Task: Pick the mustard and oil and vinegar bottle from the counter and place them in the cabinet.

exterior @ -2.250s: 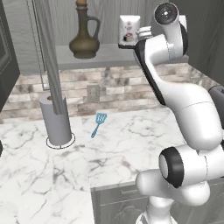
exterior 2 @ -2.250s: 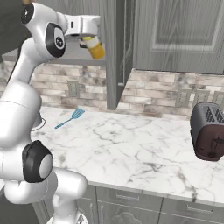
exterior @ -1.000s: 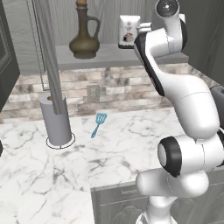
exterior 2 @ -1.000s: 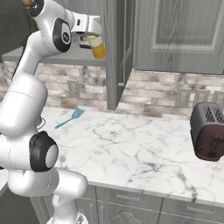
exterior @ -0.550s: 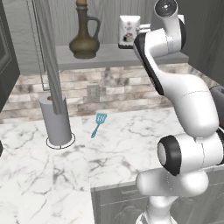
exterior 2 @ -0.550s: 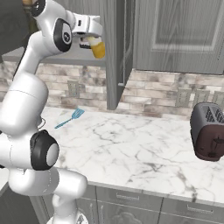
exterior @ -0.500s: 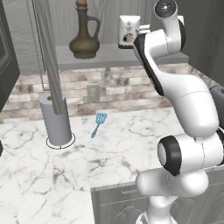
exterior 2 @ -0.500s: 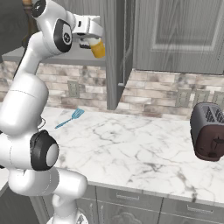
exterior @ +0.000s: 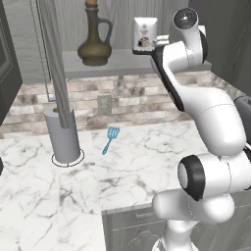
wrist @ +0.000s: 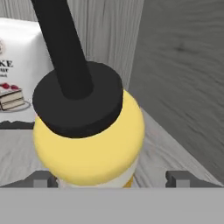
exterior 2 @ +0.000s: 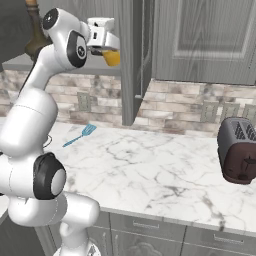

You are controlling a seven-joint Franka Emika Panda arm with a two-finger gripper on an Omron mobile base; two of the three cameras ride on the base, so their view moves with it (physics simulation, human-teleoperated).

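Note:
The mustard (wrist: pixel 89 144), a yellow bottle with a dark pointed cap, stands upright on the cabinet's grey shelf floor (wrist: pixel 166 148). My gripper (wrist: pixel 110 178) is open around it, with a fingertip on either side and a gap to the right of the bottle. From the right base view the mustard (exterior 2: pixel 112 58) shows just under my gripper (exterior 2: pixel 107 49) beside the cabinet door (exterior 2: pixel 131 60). The oil and vinegar bottle (exterior: pixel 94 38), a dark brown jug with a cork, stands on the same shelf (exterior: pixel 117 62), well to the left of my hand. The marble counter (exterior: pixel 142 162) lies below.
A white printed bag (exterior: pixel 145 33) stands on the shelf right beside the mustard, seen also as the bag (wrist: pixel 13 74) behind it. On the counter are a blue spatula (exterior: pixel 112 138), a grey cylinder (exterior: pixel 62 136) and a dark toaster (exterior 2: pixel 239 150) at the far right.
The jaws have spread apart and let go of the mustard, which stays standing on the shelf. The arm has shifted a little.

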